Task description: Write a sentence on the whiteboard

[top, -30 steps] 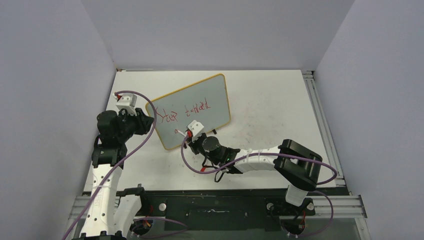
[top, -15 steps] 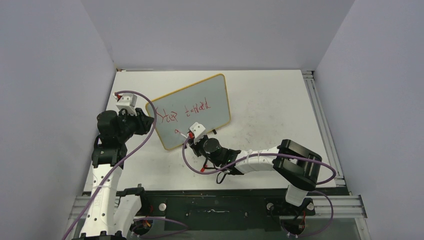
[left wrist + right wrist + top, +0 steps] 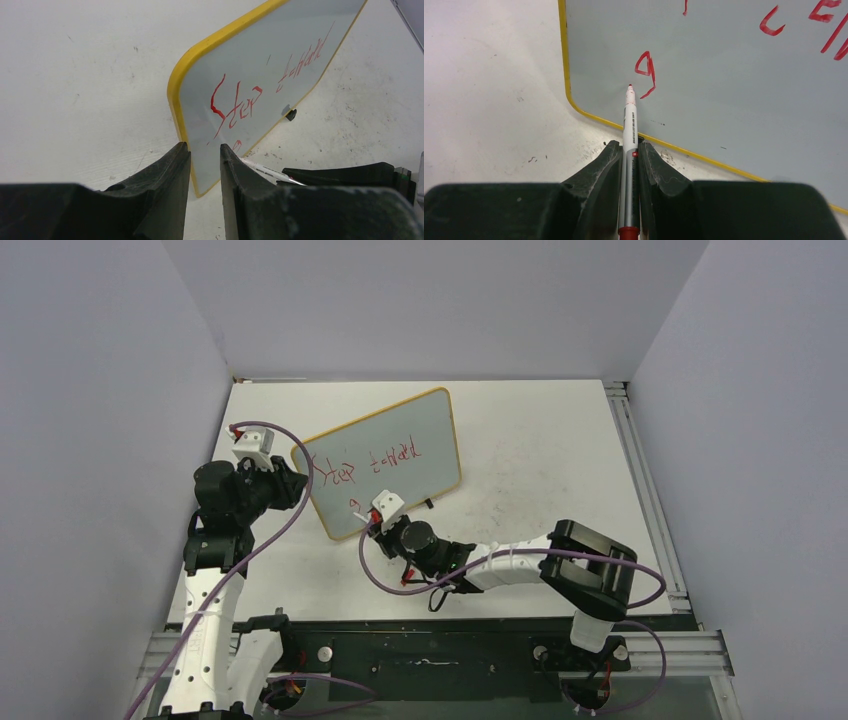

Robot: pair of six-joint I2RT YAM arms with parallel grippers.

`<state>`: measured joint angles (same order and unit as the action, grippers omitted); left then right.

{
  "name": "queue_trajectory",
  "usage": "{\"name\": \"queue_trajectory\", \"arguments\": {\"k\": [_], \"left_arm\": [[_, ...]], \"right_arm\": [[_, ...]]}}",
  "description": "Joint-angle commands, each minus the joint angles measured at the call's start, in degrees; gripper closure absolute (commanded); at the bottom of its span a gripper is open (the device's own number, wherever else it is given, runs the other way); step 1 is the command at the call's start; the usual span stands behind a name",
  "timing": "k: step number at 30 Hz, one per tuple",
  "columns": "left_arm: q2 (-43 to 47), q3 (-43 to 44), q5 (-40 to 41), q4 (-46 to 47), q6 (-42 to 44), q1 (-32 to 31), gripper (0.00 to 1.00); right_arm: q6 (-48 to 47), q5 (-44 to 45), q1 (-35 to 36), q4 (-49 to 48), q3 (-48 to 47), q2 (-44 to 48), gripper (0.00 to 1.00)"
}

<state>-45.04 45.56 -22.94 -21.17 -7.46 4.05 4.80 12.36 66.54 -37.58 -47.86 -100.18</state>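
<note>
- On the white table [image 3: 540, 440], toward its far left side: the whiteboard [image 3: 430, 430], leaning back, with a small black foot [image 3: 291, 114] under its bottom edge.
- Around the board, a thin yellow frame with round corners.
- Across the top of the board in red: the sentence [image 3: 392, 454], with "Step" and then a messy word like "toward".
- Below that, near the bottom left corner, just one small loop letter [image 3: 646, 70] with a tail.
- In the right gripper [image 3: 629, 147], jaws clenched tight on a marker [image 3: 629, 117], with the fingers round its middle.
- Marker sticking straight out past the fingers, red tip right at the board, just below and left of the loop letter.
- At the left edge of the board: the left gripper [image 3: 204, 150], jaws a little apart.
- Through that narrow, empty gap, the board's yellow bottom corner; not pinched, well beyond the fingers.
- Low on the right of the left wrist view, the marker's white body, close to the board's bottom edge.
</note>
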Motion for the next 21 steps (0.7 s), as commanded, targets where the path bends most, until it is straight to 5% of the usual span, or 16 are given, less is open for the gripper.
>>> {"name": "queue_trajectory", "arguments": {"k": [1,21], "left_arm": [[0.3,0.5,-0.7,1.9,-0.1,-0.2,0.73],[0.3,0.4,-0.8,1.8,-0.1,-0.2,0.73]], "right_arm": [[-0.1,0.6,0.7,-4.7,-1.4,3.6,0.95],[-1.9,4.7,-0.5,-5.1,0.0,6.2,0.95]]}}
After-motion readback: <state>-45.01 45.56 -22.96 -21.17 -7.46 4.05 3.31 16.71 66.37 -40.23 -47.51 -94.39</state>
